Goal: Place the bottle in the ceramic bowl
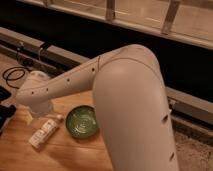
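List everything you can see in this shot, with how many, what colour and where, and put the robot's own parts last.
bottle: one, cream white, lying on the table just left of the bowl.
ceramic bowl: one, glossy green, upright on the table near the middle, nothing in it.
table: one, light wood, lower left.
cable: one, black, coiled at the far left beyond the table.
dark object: one, black, at the table's left edge; cannot tell what it is.
ledge: one, grey, running behind the table.
arm: one, white, reaching from the right across to the left.
gripper: one, white, at the arm's end, above the bottle's upper end, open, holding nothing.
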`<state>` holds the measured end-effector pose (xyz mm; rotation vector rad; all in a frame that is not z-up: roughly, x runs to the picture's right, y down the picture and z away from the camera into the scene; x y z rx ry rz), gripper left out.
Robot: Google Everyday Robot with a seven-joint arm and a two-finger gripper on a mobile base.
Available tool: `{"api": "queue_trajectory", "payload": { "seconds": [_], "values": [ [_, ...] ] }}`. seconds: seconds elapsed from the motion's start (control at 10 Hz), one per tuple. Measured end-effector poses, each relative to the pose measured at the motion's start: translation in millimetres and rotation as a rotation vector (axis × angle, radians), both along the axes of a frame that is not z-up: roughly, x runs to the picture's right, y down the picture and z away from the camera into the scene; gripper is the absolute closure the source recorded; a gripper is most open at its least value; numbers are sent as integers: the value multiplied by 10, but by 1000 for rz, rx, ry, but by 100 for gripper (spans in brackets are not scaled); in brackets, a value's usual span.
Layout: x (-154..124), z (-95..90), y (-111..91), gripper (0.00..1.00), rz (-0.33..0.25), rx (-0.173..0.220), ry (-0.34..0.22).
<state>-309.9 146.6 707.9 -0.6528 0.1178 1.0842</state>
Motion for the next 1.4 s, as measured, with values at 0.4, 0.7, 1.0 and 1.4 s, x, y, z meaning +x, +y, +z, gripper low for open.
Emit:
{"api": "queue_trajectory", "payload": {
  "seconds": [0.4, 0.7, 1.0, 1.4],
  "values": [
    [-36, 24, 17, 20, 10, 4, 3],
    [-38, 31, 25, 20, 26, 10, 22],
    [-325, 77, 92, 20, 15, 17, -48],
    [-538, 353, -37, 20, 57, -113, -388]
  ]
}}
